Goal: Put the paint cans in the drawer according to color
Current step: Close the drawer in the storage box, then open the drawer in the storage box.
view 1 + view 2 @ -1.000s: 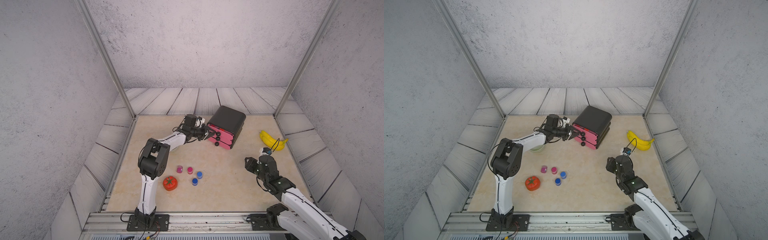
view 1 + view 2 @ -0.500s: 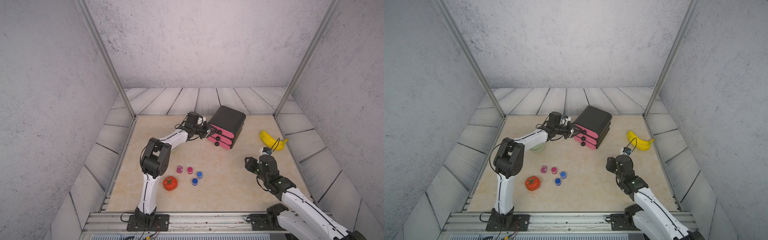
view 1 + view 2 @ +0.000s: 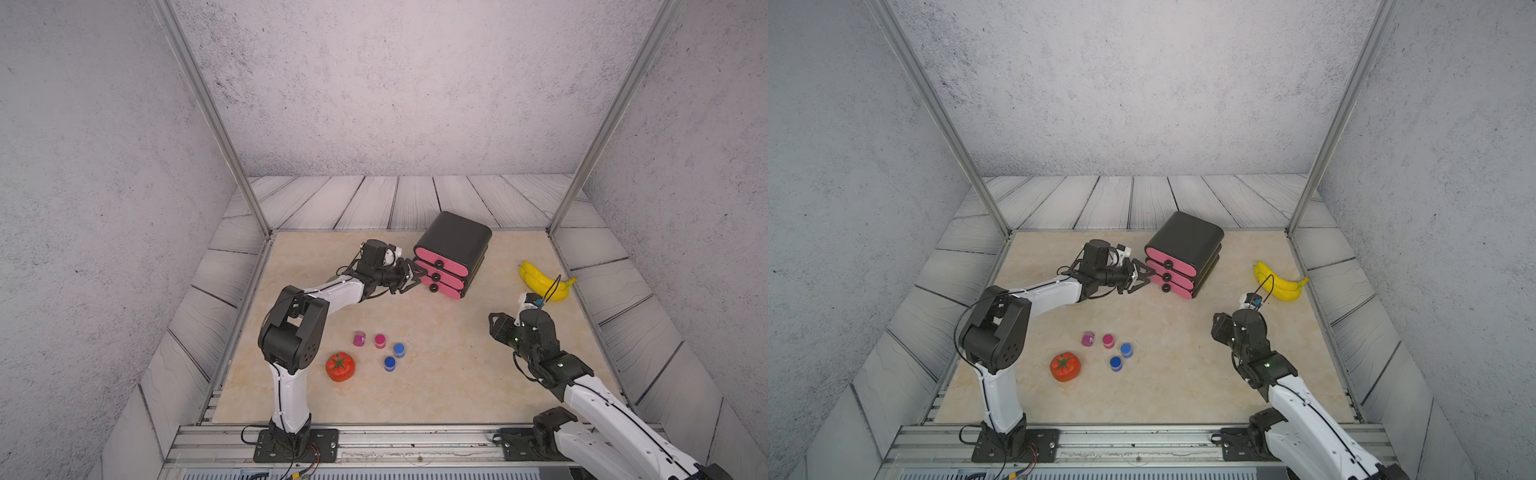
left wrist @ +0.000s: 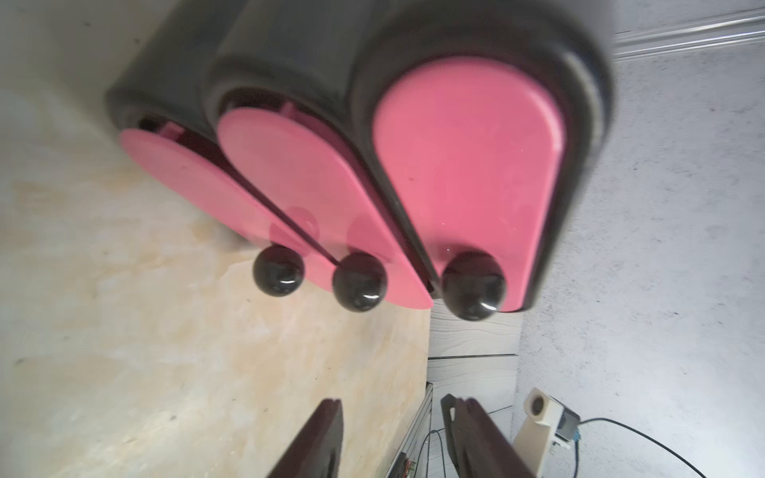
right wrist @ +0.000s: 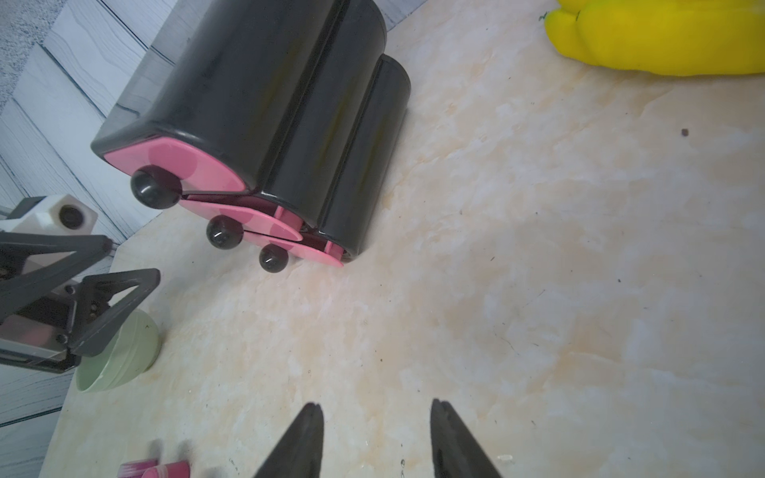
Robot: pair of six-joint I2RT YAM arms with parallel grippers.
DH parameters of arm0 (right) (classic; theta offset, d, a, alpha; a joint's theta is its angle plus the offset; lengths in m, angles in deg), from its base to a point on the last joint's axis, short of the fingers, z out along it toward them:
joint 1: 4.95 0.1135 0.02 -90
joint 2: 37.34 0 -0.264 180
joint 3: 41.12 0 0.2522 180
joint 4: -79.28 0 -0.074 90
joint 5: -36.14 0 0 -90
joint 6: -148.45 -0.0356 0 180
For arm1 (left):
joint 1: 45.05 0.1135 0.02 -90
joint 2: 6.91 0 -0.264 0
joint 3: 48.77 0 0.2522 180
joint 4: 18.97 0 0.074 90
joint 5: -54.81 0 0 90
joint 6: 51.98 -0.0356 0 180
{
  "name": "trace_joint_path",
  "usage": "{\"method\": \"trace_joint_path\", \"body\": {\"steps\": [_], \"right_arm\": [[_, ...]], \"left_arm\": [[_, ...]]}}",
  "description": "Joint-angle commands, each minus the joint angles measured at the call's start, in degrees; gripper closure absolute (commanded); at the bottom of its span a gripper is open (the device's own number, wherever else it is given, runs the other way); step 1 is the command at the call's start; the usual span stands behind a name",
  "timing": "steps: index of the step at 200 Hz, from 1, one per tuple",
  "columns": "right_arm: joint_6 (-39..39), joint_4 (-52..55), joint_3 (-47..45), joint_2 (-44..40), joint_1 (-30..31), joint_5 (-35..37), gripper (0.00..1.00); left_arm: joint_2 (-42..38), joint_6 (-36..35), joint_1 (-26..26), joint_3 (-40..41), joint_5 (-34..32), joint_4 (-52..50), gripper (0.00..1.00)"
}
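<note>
In front of the drawer (image 3: 453, 253), the left hand (image 3: 420, 277), spread and empty, should centre on one knob (image 3: 435, 276) before pinching it and pulling straight out.

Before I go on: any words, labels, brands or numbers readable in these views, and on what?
No text can be read.
Small black cabinet with pink drawer fronts: plain, no marking.
Tiny pink-lidded paint cans and blue-lidded paint cans: too small to show any label.
</note>
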Motion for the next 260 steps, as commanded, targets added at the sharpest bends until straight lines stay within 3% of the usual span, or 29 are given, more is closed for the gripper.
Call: {"method": "trace_joint_path", "body": {"steps": [1, 141, 260], "right_arm": [[-0.8, -2.6, 0.0, 1.0, -0.2, -1.4, 0.54], [-0.7, -3.8, -1.0, 0.8, -0.4, -1.5, 0.53], [-0.7, -2.5, -0.5, -0.2, -0.8, -1.8, 0.53]], "left_arm": [[2.4, 4.8, 0.1, 1.5, 3.5, 9.7, 0.49], [16.9, 4.5, -1.5, -13.1, 6.0, 1.8, 0.48], [21.6, 7.1, -3.1, -18.6, 6.2, 1.9, 0.66]]}}
